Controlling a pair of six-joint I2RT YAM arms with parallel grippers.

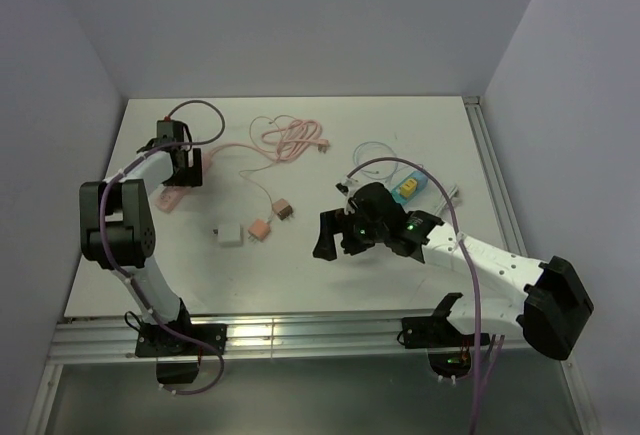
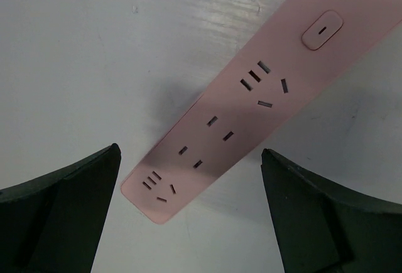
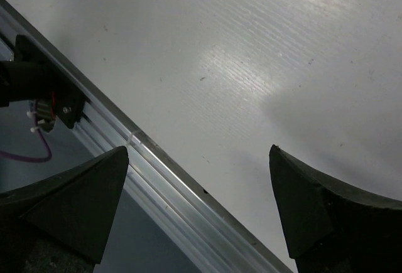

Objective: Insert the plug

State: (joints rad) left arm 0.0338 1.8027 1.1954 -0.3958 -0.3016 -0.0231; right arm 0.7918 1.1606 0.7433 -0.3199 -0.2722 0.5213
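Note:
A pink power strip (image 1: 170,196) lies at the table's left edge; in the left wrist view its end with several sockets and a switch (image 2: 251,100) lies flat between and ahead of my fingers. My left gripper (image 1: 181,167) (image 2: 191,204) is open and empty, just above the strip. A pink plug (image 1: 261,227) and a brownish plug (image 1: 283,211) lie mid-table on a thin pink cable. My right gripper (image 1: 333,238) (image 3: 198,204) is open and empty, hovering right of the plugs and pointing at the table's near edge.
A white adapter (image 1: 228,235) lies left of the pink plug. A coiled pink cable (image 1: 291,140) lies at the back. A yellow and blue item (image 1: 410,187) and a thin cable (image 1: 380,148) lie behind the right arm. The metal rail (image 3: 157,172) edges the table.

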